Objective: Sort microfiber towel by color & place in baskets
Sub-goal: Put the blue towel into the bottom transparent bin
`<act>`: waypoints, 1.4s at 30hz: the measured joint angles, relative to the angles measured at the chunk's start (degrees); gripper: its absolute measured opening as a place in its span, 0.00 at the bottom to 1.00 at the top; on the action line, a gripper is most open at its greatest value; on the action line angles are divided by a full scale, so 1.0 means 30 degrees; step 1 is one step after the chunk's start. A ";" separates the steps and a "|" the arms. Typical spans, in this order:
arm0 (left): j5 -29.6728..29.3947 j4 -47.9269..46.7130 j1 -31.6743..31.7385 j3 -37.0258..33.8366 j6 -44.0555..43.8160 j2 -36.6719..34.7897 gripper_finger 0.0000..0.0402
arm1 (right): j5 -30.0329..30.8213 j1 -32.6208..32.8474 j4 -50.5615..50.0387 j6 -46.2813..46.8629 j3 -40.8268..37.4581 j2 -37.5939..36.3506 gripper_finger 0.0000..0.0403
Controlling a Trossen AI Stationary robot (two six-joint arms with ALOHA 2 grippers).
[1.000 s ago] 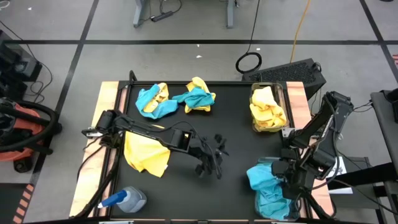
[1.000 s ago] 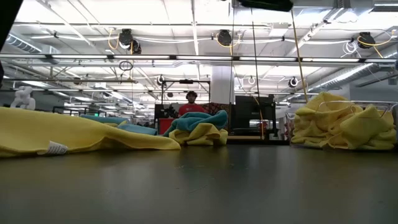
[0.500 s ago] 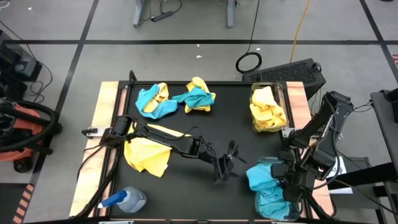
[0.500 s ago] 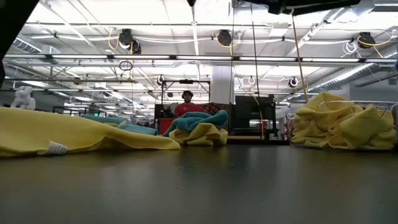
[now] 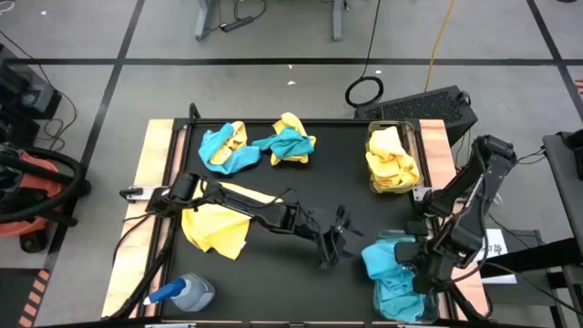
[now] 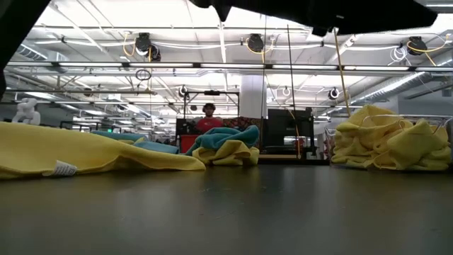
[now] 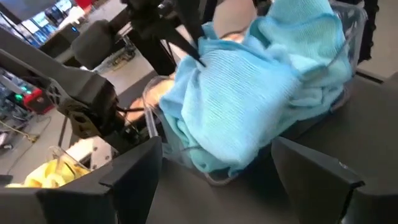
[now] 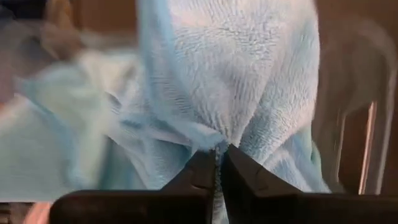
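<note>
The right gripper [image 8: 219, 163] is pinching a teal towel [image 8: 230, 68] over the teal-filled basket [image 5: 397, 239]. The left gripper [image 5: 333, 244] is hovering just beside that basket, fingers [image 7: 317, 180] spread wide, holding nothing.

One camera hangs overhead and looks straight down, taking in the whole table [image 5: 273, 173], both arms and the floor around it. A second sits at table-top height, facing level across the dark surface into the room, where a person [image 6: 208, 119] stands far back; it shares with the overhead camera the yellow towel [image 6: 64, 152] near the table's left edge and the yellow-filled basket [image 6: 386, 145] at the far right corner. The left wrist camera looks across the table, close on the teal-filled basket [image 7: 348, 37] at the near right corner. The right wrist camera is nearer still, almost against a teal towel [image 8: 230, 81] in that same basket.
</note>
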 joint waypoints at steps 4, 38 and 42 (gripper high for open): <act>0.0000 -0.0175 0.0007 -0.0015 -0.0004 0.0024 0.77 | -0.1687 0.0045 0.0933 0.0890 -0.1755 0.0322 0.01; 0.0022 -0.2041 0.0007 -0.0015 -0.0019 0.0017 0.77 | -0.0087 0.0131 -0.2606 0.3642 0.2782 -0.0998 0.41; 0.0022 -0.2170 -0.0007 -0.0015 -0.0026 0.0015 0.77 | 0.1851 0.0131 -0.2783 0.3113 0.3716 -0.1001 0.43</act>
